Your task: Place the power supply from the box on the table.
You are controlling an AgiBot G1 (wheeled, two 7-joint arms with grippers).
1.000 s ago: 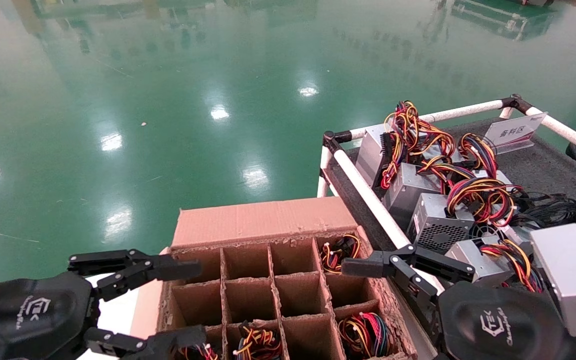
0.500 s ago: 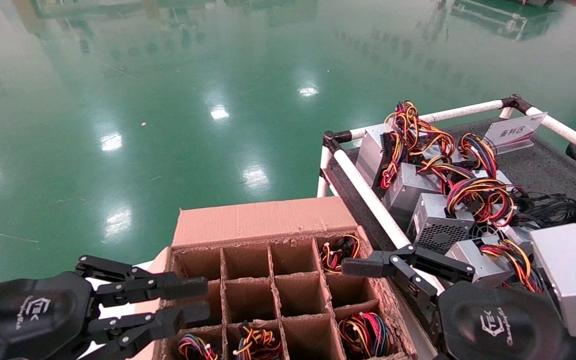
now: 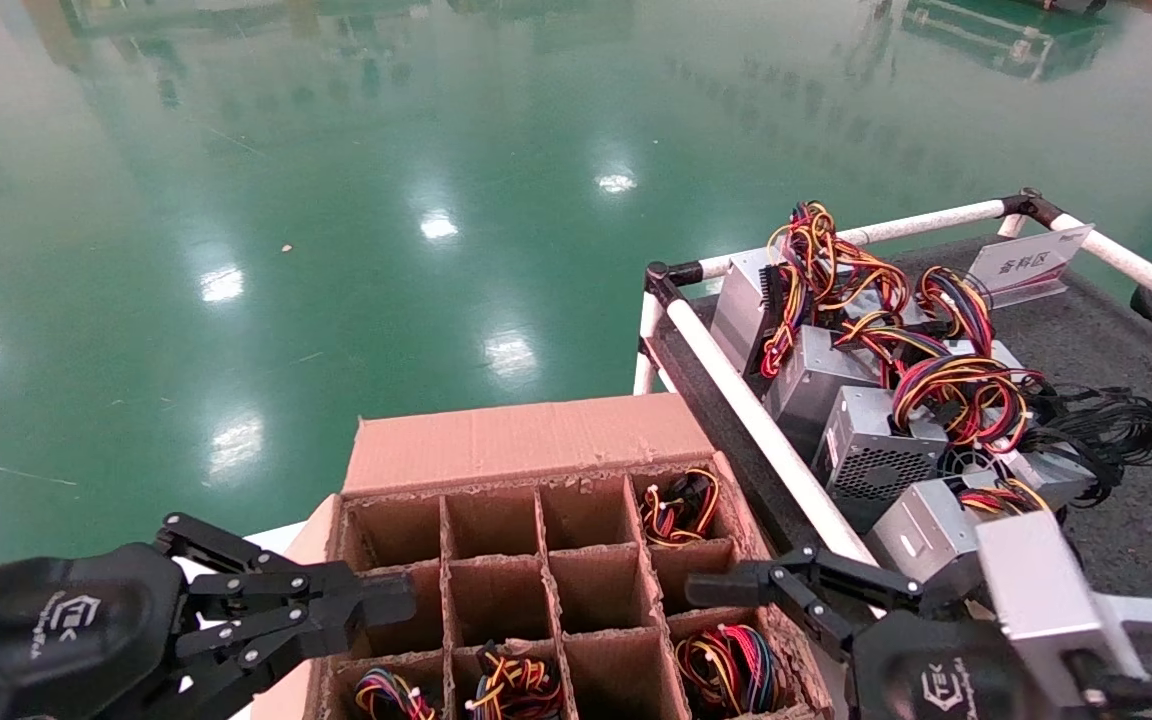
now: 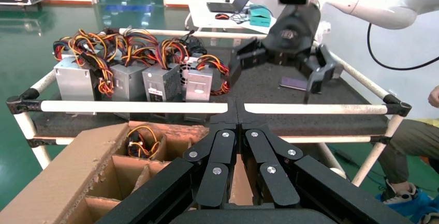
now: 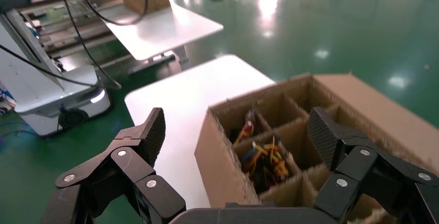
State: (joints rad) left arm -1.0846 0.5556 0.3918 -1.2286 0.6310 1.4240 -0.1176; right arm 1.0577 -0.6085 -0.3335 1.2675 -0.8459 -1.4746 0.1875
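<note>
The box (image 3: 526, 440) stands low in the head view, its divider cells holding power supply wire bundles (image 3: 731, 665) (image 3: 681, 505) (image 3: 516, 690). My left gripper (image 3: 406, 597) is at the box's left rim, shut with nothing between its touching fingers (image 4: 236, 111). My right gripper (image 5: 238, 131) hovers open over the box's right side, one finger (image 3: 736, 583) showing in the head view. Below it lie cells with coloured wires (image 5: 266, 162). The table (image 3: 1116, 330) to the right carries several grey power supplies (image 3: 866, 450) with wire loops.
A white pipe rail (image 3: 766, 430) runs between box and table. A small white sign (image 3: 1026, 262) and a black cable coil (image 3: 1106, 425) are on the table. The box rests on a white surface (image 5: 191, 94). A person (image 4: 414, 146) sits beyond the table.
My left gripper has gone from wide open to shut beside the box. My right gripper has dropped lower and nearer, away from the table's units, staying open.
</note>
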